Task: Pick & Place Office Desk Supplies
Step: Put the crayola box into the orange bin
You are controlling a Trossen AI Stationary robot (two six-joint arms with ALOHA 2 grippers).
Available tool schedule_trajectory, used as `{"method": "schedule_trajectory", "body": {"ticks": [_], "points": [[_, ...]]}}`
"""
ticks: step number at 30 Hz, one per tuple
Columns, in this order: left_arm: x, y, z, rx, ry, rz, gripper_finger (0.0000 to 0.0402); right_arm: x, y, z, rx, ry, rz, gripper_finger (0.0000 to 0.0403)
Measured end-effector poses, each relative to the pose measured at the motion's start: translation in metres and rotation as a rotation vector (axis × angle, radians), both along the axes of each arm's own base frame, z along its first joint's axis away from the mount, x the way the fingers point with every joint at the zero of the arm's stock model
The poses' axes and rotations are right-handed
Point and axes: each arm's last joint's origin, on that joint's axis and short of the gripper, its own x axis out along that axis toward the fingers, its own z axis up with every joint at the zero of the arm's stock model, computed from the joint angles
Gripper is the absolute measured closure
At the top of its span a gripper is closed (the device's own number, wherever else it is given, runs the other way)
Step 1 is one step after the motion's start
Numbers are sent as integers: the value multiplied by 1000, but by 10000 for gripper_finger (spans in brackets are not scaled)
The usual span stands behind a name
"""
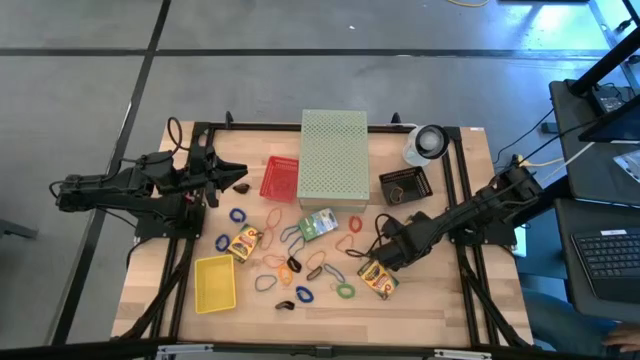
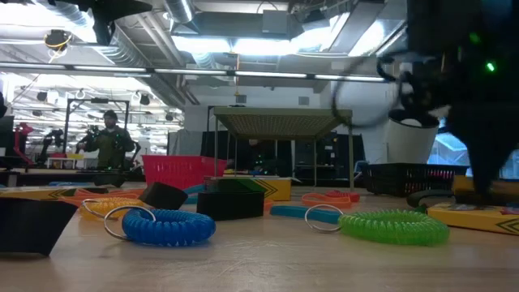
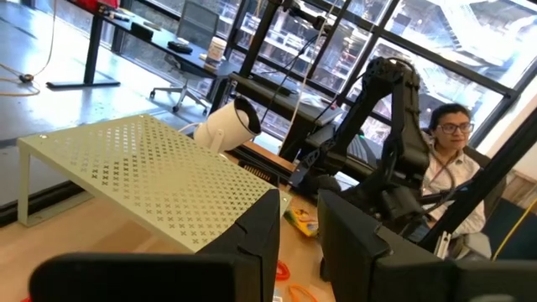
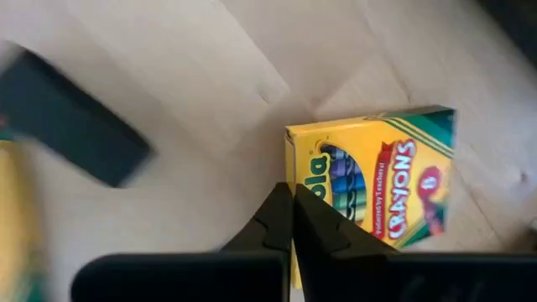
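Under right claw (image 4: 292,220): yellow-green crayon box (image 4: 382,180)

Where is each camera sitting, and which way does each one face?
High: overhead, straight down; both arms, table.
Low: at tabletop height, looking level past blue coil into room; a dark arm at right.
Left wrist: forward over perforated box; own jaws.
Right wrist: down at crayon box; jaws shut.
Shared: crayon box in high and right wrist.

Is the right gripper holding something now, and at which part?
Nothing. The right gripper is shut, fingers pressed together with nothing between them, above the edge of the crayon box, which lies flat on the table.
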Motion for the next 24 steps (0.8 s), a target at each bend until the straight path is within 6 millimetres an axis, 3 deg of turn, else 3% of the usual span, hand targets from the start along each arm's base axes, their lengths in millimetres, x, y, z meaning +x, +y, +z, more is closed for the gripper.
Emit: {"method": "schedule_trajectory", "body": {"ticks": [14, 24], "points": [[6, -2, -1, 113, 38, -87, 322, 13, 9, 87, 122, -284, 5, 402], [47, -6, -2, 248, 21, -235, 322, 7, 5, 141, 210, -474, 34, 403]]}}
